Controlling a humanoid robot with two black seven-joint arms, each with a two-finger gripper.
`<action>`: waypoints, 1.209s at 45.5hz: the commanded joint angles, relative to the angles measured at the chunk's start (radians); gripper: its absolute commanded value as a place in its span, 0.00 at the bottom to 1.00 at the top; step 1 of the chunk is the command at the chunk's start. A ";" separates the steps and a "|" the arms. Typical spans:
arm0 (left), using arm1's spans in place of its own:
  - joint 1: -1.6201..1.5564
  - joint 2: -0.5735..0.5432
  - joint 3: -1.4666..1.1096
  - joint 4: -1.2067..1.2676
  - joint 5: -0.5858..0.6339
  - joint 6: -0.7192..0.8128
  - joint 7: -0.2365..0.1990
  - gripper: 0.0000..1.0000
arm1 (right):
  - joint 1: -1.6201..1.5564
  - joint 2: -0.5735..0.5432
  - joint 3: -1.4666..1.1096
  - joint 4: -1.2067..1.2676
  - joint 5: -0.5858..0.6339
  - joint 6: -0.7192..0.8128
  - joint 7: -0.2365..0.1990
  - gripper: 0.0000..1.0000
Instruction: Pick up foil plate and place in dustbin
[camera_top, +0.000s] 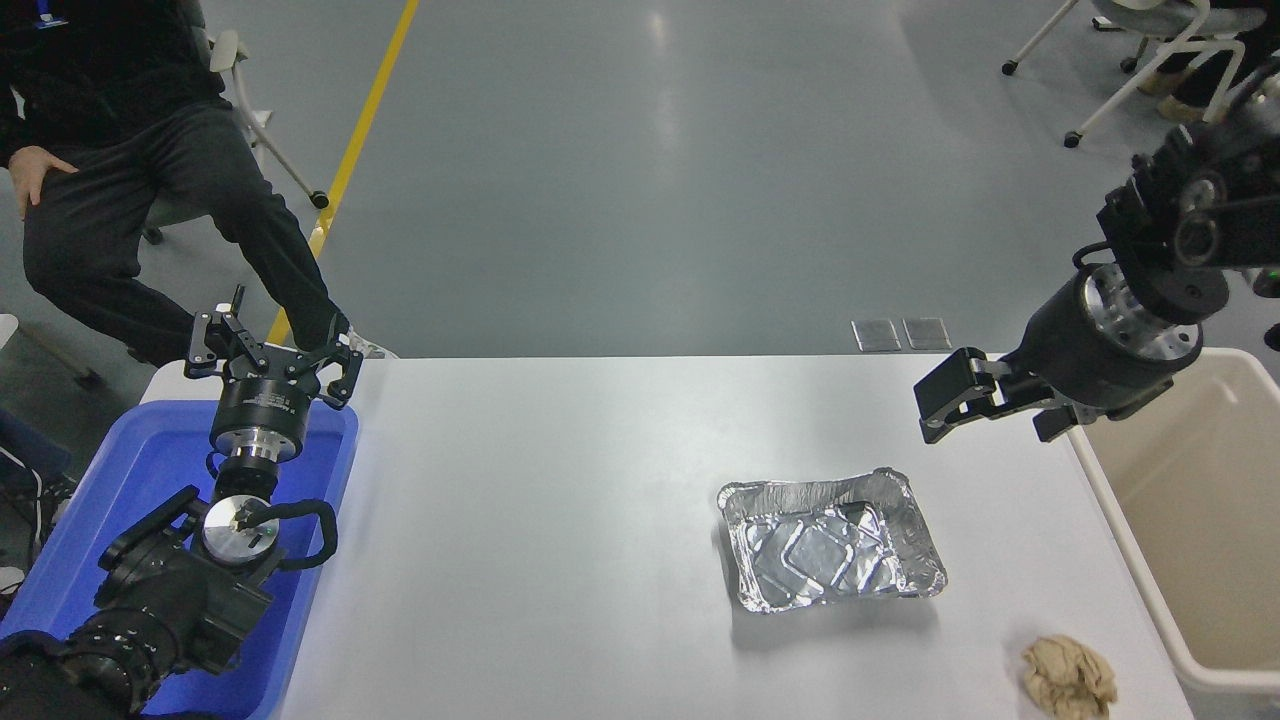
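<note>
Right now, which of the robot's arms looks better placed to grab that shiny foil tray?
The right. Its right gripper hangs open just beyond the foil plate, beside the dustbin; the left gripper sits parked over the blue tub, far across the table.

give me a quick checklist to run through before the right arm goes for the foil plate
1. Foil plate flat on the table, open side up: ok.
2. Right tool open, holding nothing: ok.
3. Right tool above the plate: not ok, it hangs beyond the plate's far right corner.
4. Dustbin at the table's right edge, mouth clear: ok.
5. Paper ball apart from the plate: ok.
6. Left tool parked over the blue tub: ok.
</note>
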 joint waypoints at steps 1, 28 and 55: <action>0.000 0.000 0.000 0.000 0.000 0.000 0.000 0.99 | -0.183 -0.023 0.070 -0.085 -0.091 -0.092 0.001 1.00; 0.000 0.000 0.000 0.000 0.000 -0.001 0.000 0.99 | -0.675 -0.012 0.271 -0.360 -0.309 -0.276 -0.004 1.00; 0.000 0.002 0.000 0.000 0.000 -0.001 0.000 0.99 | -0.930 0.047 0.348 -0.599 -0.309 -0.392 -0.002 1.00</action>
